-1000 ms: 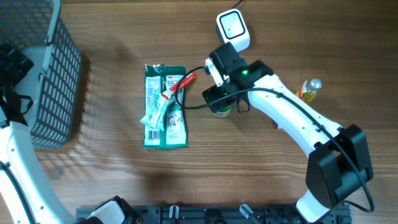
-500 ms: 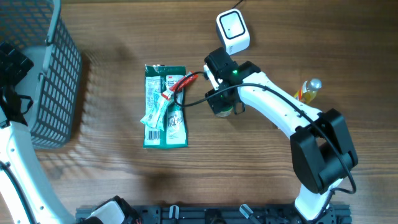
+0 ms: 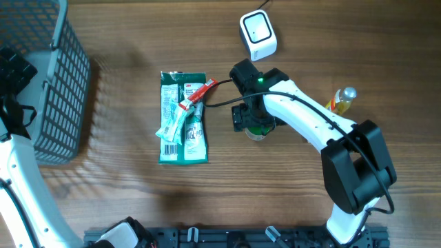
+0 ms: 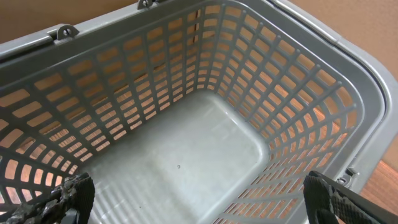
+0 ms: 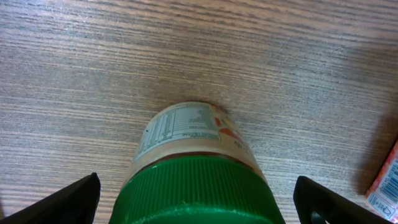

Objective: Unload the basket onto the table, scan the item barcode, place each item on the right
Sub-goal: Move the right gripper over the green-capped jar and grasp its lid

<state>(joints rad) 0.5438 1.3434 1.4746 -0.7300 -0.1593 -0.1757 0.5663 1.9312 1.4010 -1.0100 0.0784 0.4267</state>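
Note:
A jar with a green ribbed lid [image 5: 198,190] and a printed label [image 5: 180,127] stands upright on the wooden table. My right gripper [image 5: 199,202] is open and straddles the lid, with a gap between each black finger and the lid. From overhead, the right gripper [image 3: 252,118] covers the jar [image 3: 260,131]. The white scanner [image 3: 258,34] sits at the back, beyond the right arm. No barcode shows on the jar. My left gripper [image 4: 199,199] hangs open over the grey basket [image 4: 348,59], holding nothing.
A green packet [image 3: 183,134] lies left of the jar with a red and white tube [image 3: 196,96] across its top. A small yellow bottle [image 3: 342,98] lies at the right. The basket [image 3: 52,89] takes up the far left.
My right gripper has moved from beside the tube, a little right and toward the front, and now sits over the jar. The left arm has not moved.

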